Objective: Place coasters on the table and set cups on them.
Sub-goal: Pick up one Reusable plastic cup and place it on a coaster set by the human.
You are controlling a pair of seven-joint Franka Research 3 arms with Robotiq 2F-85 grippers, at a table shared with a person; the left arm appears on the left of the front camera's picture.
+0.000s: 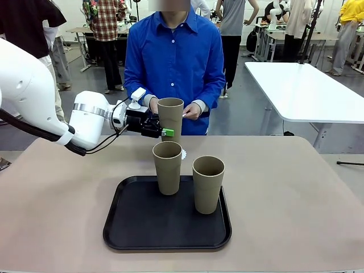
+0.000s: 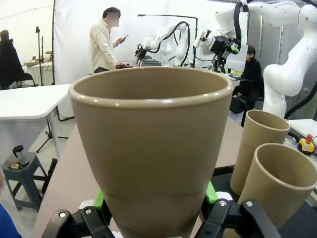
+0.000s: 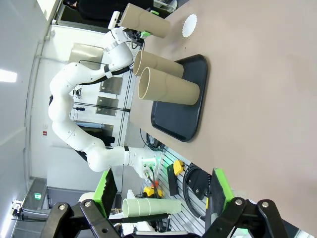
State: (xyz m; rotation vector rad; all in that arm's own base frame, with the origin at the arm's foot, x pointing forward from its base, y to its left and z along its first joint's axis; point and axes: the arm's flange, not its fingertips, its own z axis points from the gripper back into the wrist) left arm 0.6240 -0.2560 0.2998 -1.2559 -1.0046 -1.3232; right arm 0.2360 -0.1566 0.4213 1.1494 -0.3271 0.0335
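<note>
From the front, the left pincer [image 1: 161,129] was clamped on the lower wall of the raised cup [image 1: 170,115], which stood upright in the air over the far part of the desk [image 1: 296,199], beyond the black tray [image 1: 114,228]. On the tray stood the left tray cup [image 1: 168,166] and the right tray cup [image 1: 208,183], both upright, mouths up and near each other without touching. A scalloped white coaster [image 1: 183,154] peeped out from behind the left tray cup, lying flat on the desk just past the tray's far rim. A person in a blue shirt [image 1: 173,57] stood at the far side, and the person's hand [image 1: 194,110] was close beside the raised cup's rim.

In the left wrist view, the raised cup sat squarely between the green pads [image 2: 99,200], one pressed against each side of its narrow lower part. Its mouth was open and empty as far as could be seen. The two tray cups stood off to the right.

In the right wrist view, the right pincer [image 3: 164,191] was spread wide, with nothing between its fingers. Well beyond it, the raised cup hung in the left pincer clear of the desk. Its base was near the coaster but not touching it, and the coaster lay bare on the desk.
</note>
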